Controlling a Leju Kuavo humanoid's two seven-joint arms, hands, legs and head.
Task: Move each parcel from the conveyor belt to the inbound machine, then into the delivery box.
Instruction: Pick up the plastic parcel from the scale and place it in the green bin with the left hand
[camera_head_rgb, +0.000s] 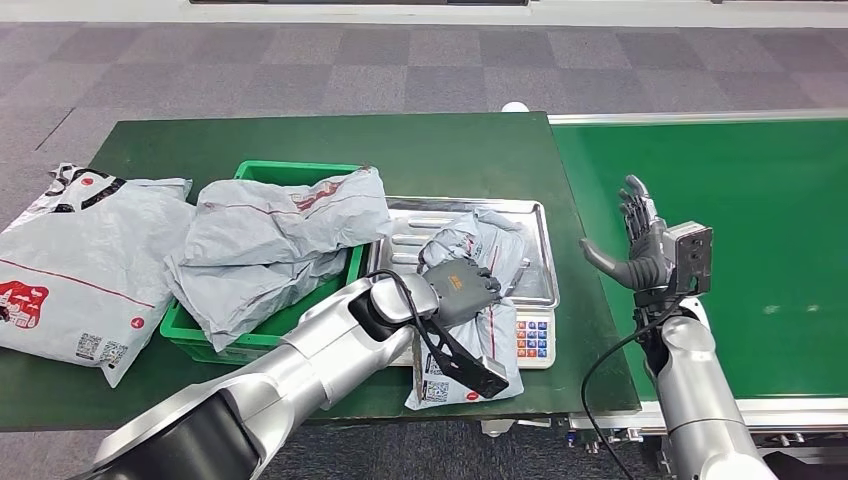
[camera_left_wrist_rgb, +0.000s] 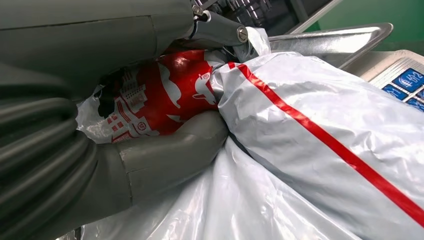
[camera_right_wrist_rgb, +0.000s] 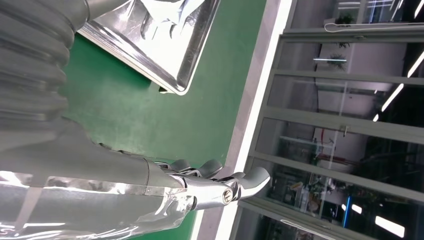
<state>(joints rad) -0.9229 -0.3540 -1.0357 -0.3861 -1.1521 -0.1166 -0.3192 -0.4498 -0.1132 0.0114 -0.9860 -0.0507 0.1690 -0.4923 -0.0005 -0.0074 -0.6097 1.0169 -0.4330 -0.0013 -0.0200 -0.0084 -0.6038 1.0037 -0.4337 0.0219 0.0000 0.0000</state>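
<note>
— Looking at the head view, we had our left hand (camera_head_rgb: 462, 290) closed on the crumpled grey plastic mailer parcel w/ red print (camera_head_rgb: 470, 300), correct?

— Yes. In the left wrist view the thumb (camera_left_wrist_rgb: 170, 150) pressed into the red-printed part of the bag (camera_left_wrist_rgb: 165, 95), w/ the fingers curled over it from the other side. So pinching, not spread.

— Where did that parcel lie?

— Partly on the shiny steel tray of the weighing scale (camera_head_rgb: 535, 215), i.e. the inbound machine, w/ its near end hanging beside the scale's blue-and-white keypad (camera_head_rgb: 532, 338) toward the table's front edge. Long axis ran roughly front to back, away from us.

— And the next drop point?

— The green plastic crate (camera_head_rgb: 262, 170), just beside the tray on our left. It already held other grey mailer bags (camera_head_rgb: 280, 235), piled high. So from the held parcel the delivery box lay straight to the left, on the left arm's own side. We judged a short sideways carry would do.

— Right hand (camera_head_rgb: 635, 240)?

— Upright over the edge where the dark green table (camera_head_rgb: 440, 140) met the bright green conveyor belt (camera_head_rgb: 760, 220), fingers apart, holding nothing. Further from the parcel; not needed for this step, we reckoned.

— Anything else?

— One large flat grey mailer w/ red logo (camera_head_rgb: 80, 270) lay on the table left of the crate.
</note>
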